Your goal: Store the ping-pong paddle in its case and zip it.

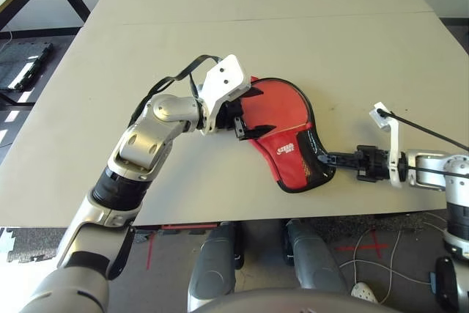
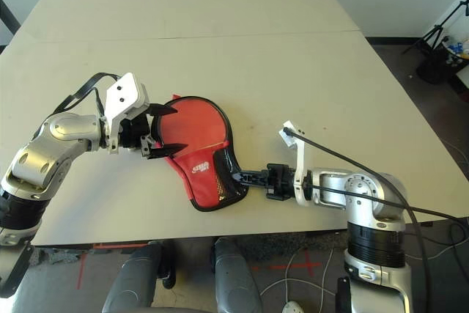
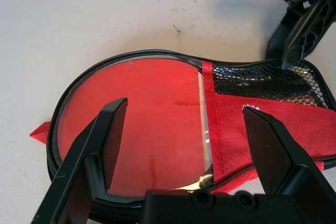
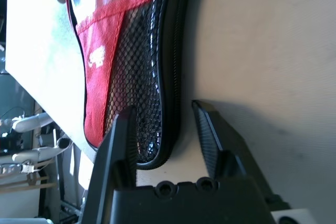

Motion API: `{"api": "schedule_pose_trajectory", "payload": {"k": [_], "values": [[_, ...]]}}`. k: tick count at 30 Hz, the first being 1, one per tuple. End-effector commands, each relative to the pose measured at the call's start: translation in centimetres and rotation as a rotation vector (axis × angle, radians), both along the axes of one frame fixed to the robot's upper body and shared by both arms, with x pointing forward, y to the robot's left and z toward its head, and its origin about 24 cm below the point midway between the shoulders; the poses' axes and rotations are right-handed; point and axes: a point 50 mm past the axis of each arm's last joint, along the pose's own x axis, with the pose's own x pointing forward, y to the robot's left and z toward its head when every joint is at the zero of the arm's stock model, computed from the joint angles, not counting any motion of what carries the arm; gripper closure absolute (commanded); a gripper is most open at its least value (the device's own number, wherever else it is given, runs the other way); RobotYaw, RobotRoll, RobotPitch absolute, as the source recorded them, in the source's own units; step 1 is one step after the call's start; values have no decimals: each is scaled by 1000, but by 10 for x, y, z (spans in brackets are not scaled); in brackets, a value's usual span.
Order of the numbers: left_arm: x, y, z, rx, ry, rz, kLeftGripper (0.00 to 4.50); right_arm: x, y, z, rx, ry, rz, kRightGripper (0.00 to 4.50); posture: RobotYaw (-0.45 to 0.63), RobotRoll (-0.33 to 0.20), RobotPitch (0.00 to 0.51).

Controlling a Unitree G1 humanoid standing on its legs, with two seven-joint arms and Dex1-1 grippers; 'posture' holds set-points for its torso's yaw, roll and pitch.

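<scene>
From the head views, the red paddle-shaped fabric case with black zipper edging lies flat near the near edge of the pale table, with wide bare surface beyond it. The left gripper reaches in from the left, forearm bent, its jaws spread wide over the case's round end, holding nothing. The right gripper stretches in level from the right, at the case's narrow mesh end.

In the left wrist view, the wide jaws frame the red face, apart from it.

In the right wrist view, the jaws stand partly open astride the zipper edge, not clamping it.
</scene>
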Motion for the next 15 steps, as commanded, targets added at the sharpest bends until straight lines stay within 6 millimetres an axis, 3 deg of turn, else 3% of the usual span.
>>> {"api": "schedule_pose_trajectory", "payload": {"k": [1,5,7,15], "values": [[0,1,-4,15,10,-6,0,2,-12,10,-10,-17,19,1217,-33,0,195],[0,1,-4,15,9,-3,0,7,-23,16,-50,-55,35,14,-30,0,193],[1,2,-4,16,8,-2,0,11,-27,18,-78,-89,44,14,-29,0,191],[4,10,0,25,-7,27,0,59,-28,51,-129,-476,59,14,-29,0,189]]}}
